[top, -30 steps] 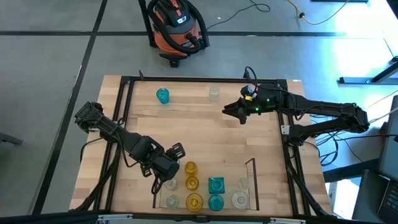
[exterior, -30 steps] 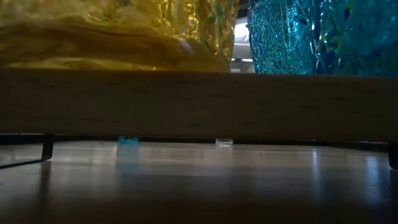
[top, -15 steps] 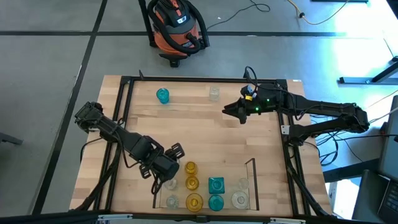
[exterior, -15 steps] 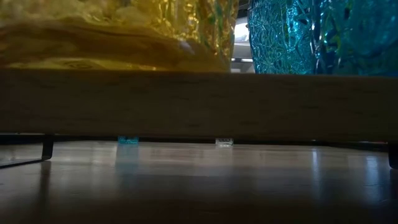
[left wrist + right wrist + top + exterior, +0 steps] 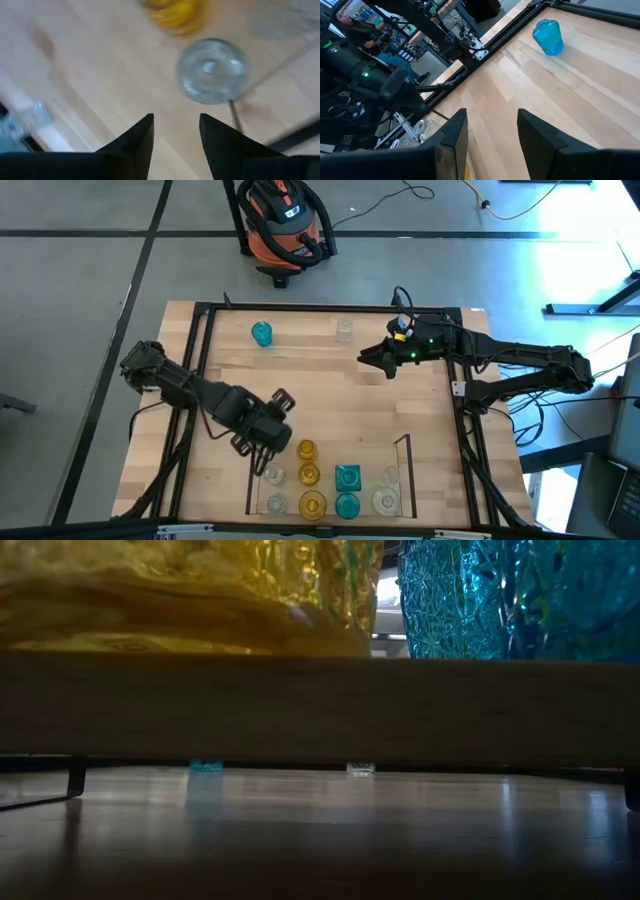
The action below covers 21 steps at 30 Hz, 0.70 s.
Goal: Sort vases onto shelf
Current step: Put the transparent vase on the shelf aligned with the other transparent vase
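The left claw (image 5: 272,448) hangs spread and empty above a clear vase (image 5: 212,71) at the shelf's (image 5: 403,442) left edge. The right claw (image 5: 366,358) waits spread near the counter's (image 5: 330,395) far right corner. Blue vase (image 5: 261,333) stands at the far edge.

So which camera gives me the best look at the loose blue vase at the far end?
The right wrist view: the blue vase stands large and unblocked on bare wood. The high view shows it small, and the low view shows only its base under the shelf board. The left wrist view misses it.
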Available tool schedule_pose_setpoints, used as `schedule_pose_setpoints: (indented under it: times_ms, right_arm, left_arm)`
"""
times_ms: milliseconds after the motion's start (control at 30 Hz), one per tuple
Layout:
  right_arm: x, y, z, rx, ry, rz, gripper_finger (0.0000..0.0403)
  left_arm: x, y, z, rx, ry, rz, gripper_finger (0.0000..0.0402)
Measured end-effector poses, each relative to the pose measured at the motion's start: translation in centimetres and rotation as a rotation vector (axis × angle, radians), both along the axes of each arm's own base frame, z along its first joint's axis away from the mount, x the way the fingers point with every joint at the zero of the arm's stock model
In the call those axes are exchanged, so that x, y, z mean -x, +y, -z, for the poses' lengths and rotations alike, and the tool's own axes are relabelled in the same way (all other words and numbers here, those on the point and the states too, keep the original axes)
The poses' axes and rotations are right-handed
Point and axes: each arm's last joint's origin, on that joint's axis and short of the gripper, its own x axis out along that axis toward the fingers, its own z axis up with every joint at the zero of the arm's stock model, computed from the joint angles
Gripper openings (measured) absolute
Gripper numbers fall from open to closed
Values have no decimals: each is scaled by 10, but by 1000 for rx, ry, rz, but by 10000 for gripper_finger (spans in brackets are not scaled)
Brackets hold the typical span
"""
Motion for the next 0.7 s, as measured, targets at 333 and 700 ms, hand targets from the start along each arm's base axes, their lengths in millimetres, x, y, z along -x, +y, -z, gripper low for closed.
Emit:
schedule_pose_setpoints:
  times_ms: [333,700]
  right_arm:
    - [0,0,0,-2,0,1,135]
    - [0,0,0,-2,1,1,135]
  left_arm:
    - [-26,56,1,182,-58,-356,150]
    - [-26,69,12,372,64,-370,150]
